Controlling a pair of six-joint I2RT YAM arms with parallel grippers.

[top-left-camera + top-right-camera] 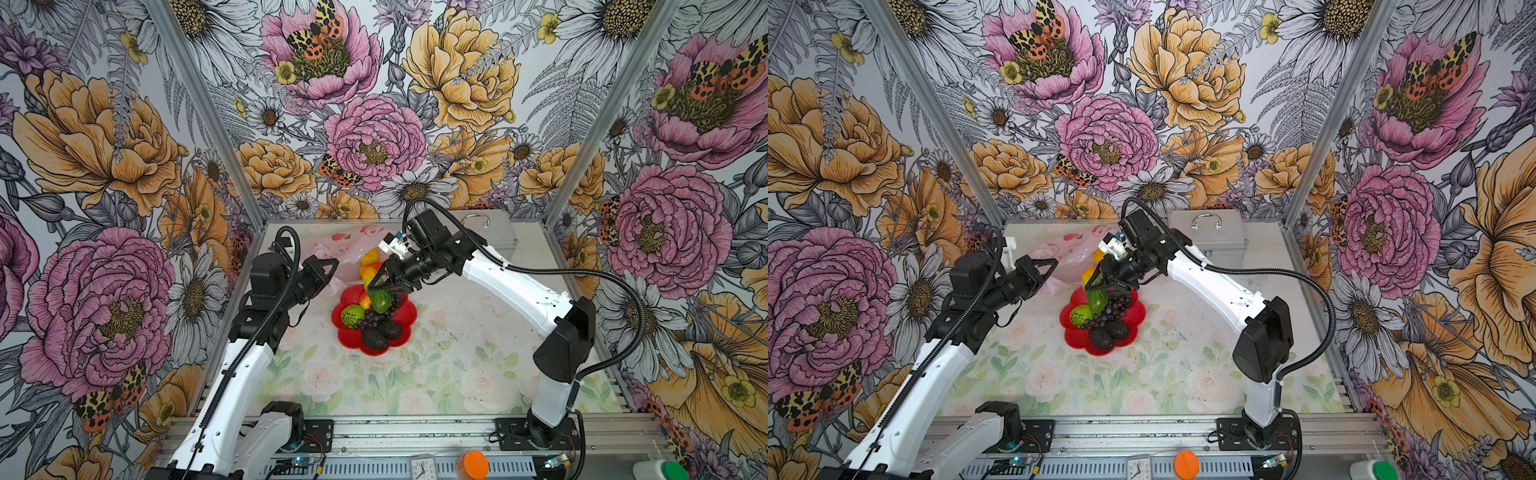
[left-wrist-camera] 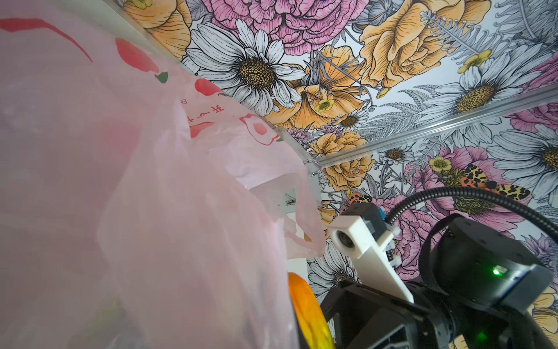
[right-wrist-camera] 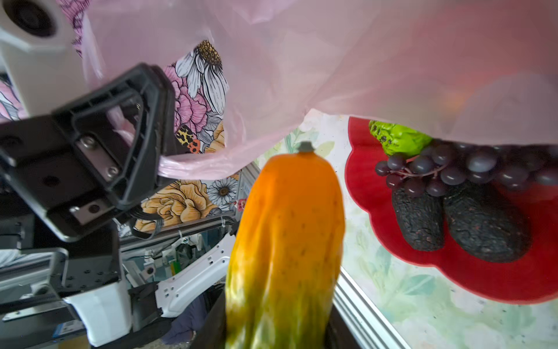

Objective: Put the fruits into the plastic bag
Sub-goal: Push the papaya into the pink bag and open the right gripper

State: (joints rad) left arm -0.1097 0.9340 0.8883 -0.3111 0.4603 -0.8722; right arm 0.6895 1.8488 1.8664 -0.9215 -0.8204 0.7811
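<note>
My right gripper is shut on the green-orange elongated fruit, held over the far edge of the red plate, orange end toward the plastic bag. My left gripper is shut on a twisted pink handle of the plastic bag and holds it lifted. On the plate lie a bumpy green ball, a grape bunch, two blackish fruits and a red-orange one. A yellow fruit shows at the bag's edge; whether it is inside is unclear.
A silver metal case stands at the back right, behind the right arm. The cell's floral walls close in the back and both sides. The pink film fills most of the left wrist view, with the right wrist camera close beside it.
</note>
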